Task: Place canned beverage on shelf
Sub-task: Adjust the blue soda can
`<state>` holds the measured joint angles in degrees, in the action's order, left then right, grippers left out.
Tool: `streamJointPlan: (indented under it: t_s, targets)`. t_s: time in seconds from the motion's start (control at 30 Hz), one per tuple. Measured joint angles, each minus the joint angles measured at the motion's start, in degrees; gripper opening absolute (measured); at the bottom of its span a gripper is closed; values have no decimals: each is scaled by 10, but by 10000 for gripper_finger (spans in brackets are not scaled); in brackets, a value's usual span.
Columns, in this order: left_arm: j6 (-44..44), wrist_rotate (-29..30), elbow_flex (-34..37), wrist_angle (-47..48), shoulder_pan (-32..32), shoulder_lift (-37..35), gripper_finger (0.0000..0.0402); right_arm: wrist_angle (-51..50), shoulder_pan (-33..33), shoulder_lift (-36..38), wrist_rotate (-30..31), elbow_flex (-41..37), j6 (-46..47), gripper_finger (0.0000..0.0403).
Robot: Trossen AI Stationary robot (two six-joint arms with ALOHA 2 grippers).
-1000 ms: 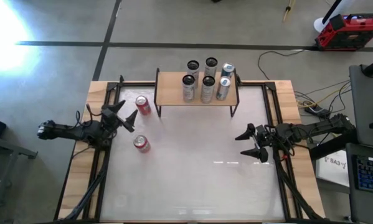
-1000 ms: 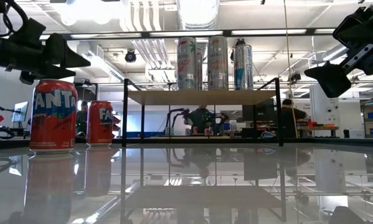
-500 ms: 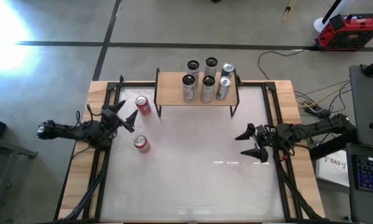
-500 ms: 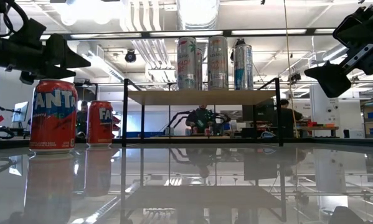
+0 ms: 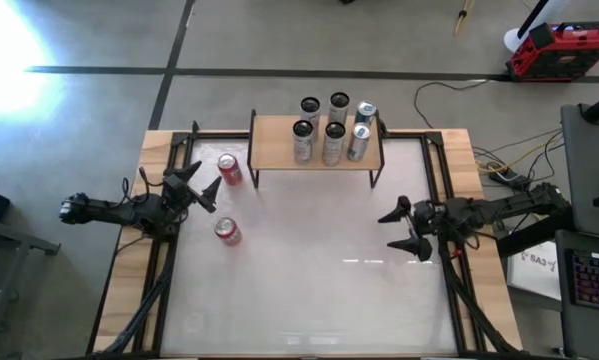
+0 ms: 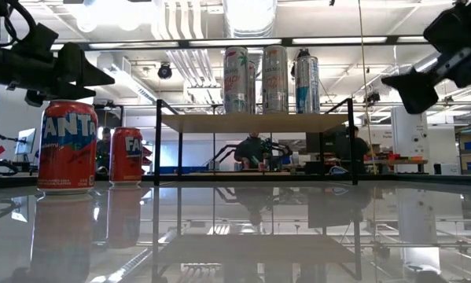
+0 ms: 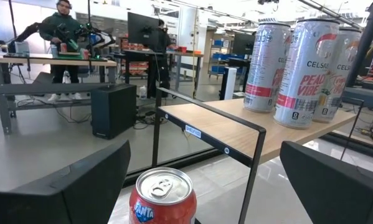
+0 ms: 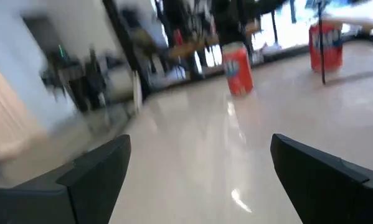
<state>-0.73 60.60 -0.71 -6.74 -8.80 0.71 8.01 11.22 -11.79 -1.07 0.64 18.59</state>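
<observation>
Two red Fanta cans stand upright on the white table at the left: one (image 5: 229, 169) beside the shelf's left legs, one (image 5: 227, 231) nearer the middle. The shelf (image 5: 274, 145), tan top on black legs, stands at the far edge with several tall cans (image 5: 332, 131) on its middle and right. My left gripper (image 5: 201, 186) is open and empty, above the table, between the two red cans; the far red can (image 7: 161, 195) shows between its fingers. My right gripper (image 5: 398, 228) is open and empty at the right, above the table.
The table has black rails along its left (image 5: 169, 170) and right (image 5: 441, 170) sides. The shelf's left end is bare wood (image 7: 236, 121). Open white table surface (image 5: 319, 260) lies between the two grippers. People work at benches in the room behind.
My right gripper has hardly shifted but is moving now, so that its wrist view is blurred. My left gripper and the cans have kept still.
</observation>
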Motion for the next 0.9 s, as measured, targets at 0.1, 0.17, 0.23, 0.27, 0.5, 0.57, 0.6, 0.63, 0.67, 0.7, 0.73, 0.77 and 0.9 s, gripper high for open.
streamJointPlan:
  t_s: [0.1, 0.17, 0.23, 0.27, 0.5, 0.57, 0.6, 0.63, 0.67, 0.7, 0.73, 0.77, 0.9]
  targets:
    - [0, 0, 0, 0, 0, 0, 398, 48, 0, 2, 41, 0, 100, 370]
    - [0, 0, 0, 0, 0, 0, 398, 79, 0, 1, 95, 0, 179, 370]
    - [0, 0, 0, 0, 0, 0, 398, 81, 0, 2, 162, 3, 220, 370]
    - [0, 0, 0, 0, 0, 0, 398, 71, -1, 0, 185, 8, 226, 370]
    - [0, 0, 0, 0, 0, 1, 398, -96, -3, -11, 198, 157, 146, 370]
    - [0, 0, 0, 0, 0, 1, 398, -165, -2, -25, 237, 217, 131, 370]
    - [0, 0, 0, 0, 0, 1, 398, -202, -3, -36, 270, 249, 132, 370]
    - [0, 0, 0, 0, 0, 1, 398, -241, -3, -49, 306, 278, 140, 370]
    - [0, 0, 0, 0, 0, 1, 398, -290, -3, -64, 346, 307, 158, 370]
    - [0, 0, 0, 0, 0, 1, 398, -338, -3, -78, 380, 332, 181, 370]
    - [0, 0, 0, 0, 0, 1, 398, -385, -3, -96, 406, 359, 212, 370]
    - [0, 0, 0, 0, 0, 1, 398, -428, -3, -113, 420, 386, 245, 370]
    - [0, 0, 0, 0, 0, 1, 398, -569, -3, -184, 412, 474, 353, 370]
